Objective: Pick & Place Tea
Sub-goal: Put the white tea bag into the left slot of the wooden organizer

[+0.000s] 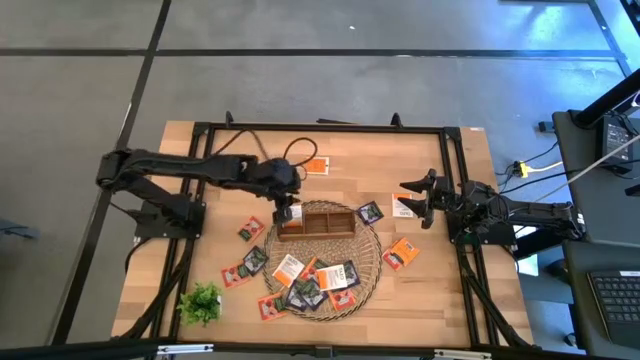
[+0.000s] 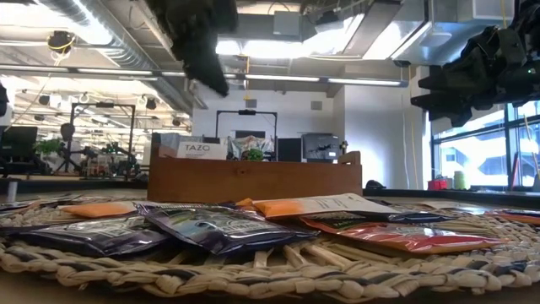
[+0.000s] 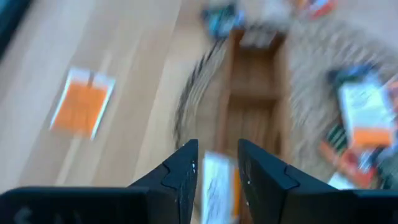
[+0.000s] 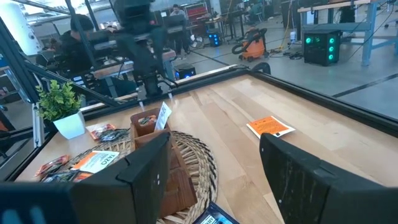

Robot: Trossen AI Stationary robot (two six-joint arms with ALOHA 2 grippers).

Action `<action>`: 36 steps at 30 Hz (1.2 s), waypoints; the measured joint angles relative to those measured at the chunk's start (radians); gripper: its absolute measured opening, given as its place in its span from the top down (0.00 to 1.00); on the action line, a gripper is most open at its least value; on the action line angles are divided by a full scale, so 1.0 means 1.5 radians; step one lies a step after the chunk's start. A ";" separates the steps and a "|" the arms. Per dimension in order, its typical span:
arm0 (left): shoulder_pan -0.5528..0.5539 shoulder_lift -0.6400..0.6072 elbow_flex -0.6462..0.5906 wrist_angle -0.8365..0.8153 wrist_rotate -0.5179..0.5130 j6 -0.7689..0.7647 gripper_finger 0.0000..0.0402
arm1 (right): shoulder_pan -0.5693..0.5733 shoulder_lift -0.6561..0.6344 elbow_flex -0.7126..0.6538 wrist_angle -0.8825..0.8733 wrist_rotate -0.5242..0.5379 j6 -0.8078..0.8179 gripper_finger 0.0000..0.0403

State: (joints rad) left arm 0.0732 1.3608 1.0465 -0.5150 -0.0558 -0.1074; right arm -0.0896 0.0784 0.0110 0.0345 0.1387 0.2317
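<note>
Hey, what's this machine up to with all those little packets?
It is sorting tea sachets into a wooden tray. The left pincer hangs over the tray's left end, fingers parted, a white-and-orange sachet standing in that compartment. The right pincer waits open at the table's right side. More sachets lie on the wicker mat.

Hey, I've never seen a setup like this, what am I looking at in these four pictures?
Two dark robot arms work at a wooden table. One picture looks straight down, one looks level across the tabletop, and two come from cameras on the arms' wrists. Small tea sachets lie scattered on a round wicker mat and the table, beside a wooden tray and a little green plant. The left end effector hangs over the tray's end compartment, fingers parted above a white-and-orange sachet standing in it; it is not gripped. The right end effector waits open, holding nothing.
</note>
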 joint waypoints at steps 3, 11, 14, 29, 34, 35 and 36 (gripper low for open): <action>-0.016 -0.031 -0.083 0.167 0.026 0.016 0.72 | 0.000 0.000 0.000 0.000 0.000 0.000 0.39; -0.057 -0.049 -0.260 0.597 0.032 -0.005 0.72 | 0.000 0.000 0.000 0.020 0.000 0.024 0.39; -0.068 -0.045 -0.283 0.663 0.033 -0.006 0.73 | 0.000 0.000 0.000 0.023 0.000 0.038 0.39; -0.068 -0.045 -0.283 0.612 0.031 0.040 0.73 | 0.000 0.000 0.000 0.021 0.000 0.038 0.39; -0.071 -0.045 -0.283 0.599 0.032 0.029 0.72 | 0.000 0.000 0.000 0.005 0.001 0.038 0.39; -0.071 -0.045 -0.283 0.599 0.032 0.029 0.72 | 0.000 0.000 0.000 0.000 0.001 0.039 0.39; -0.071 -0.045 -0.283 0.599 0.032 0.029 0.72 | 0.000 0.000 0.000 0.000 0.001 0.039 0.39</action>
State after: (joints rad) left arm -0.0330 1.2938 0.6224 0.3838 -0.0082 -0.0643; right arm -0.0895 0.0784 0.0109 0.0344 0.1398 0.2898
